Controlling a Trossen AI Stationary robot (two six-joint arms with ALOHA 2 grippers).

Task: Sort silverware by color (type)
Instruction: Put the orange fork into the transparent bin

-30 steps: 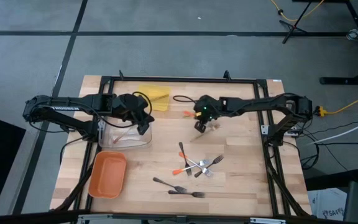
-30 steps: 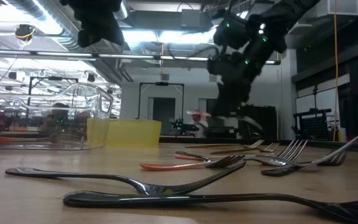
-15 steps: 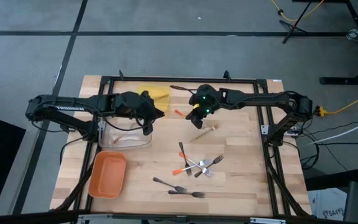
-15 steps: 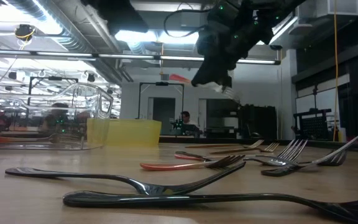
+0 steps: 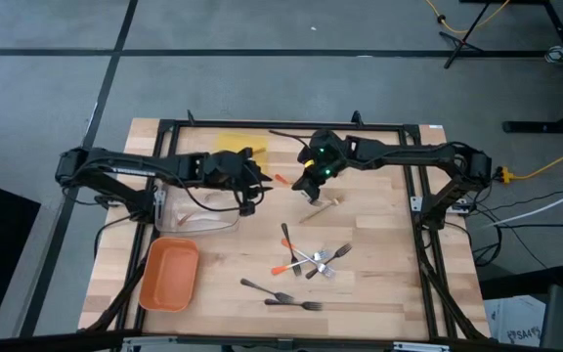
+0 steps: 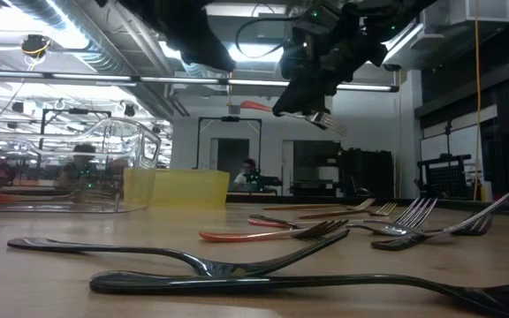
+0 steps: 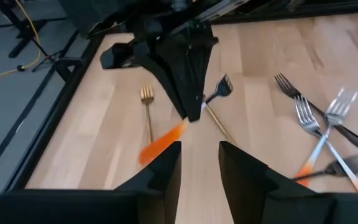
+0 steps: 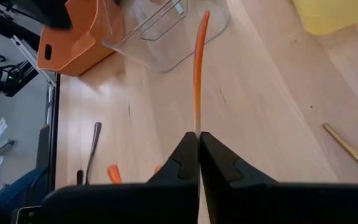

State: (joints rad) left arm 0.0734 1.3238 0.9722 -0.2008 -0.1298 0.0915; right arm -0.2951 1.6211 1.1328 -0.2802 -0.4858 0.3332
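Since the earlier frames, the left arm has swung out from over the clear tray point(image 5: 195, 210) toward the table's middle, and its left gripper point(image 5: 249, 189) now stands with fingers apart, holding nothing. Wooden table point(image 5: 379, 293) carries an orange tray point(image 5: 169, 276) at the near left and a yellow tray point(image 5: 235, 147) at the far side. Right gripper point(image 5: 307, 185) hangs above the table's middle, clamped tight on a silver fork with an orange handle point(image 8: 197, 68), lifted clear of the wood. Remaining silverware point(image 5: 306, 262) lies jumbled nearer the front, with 2 dark forks point(image 5: 283, 296) closest to the edge.
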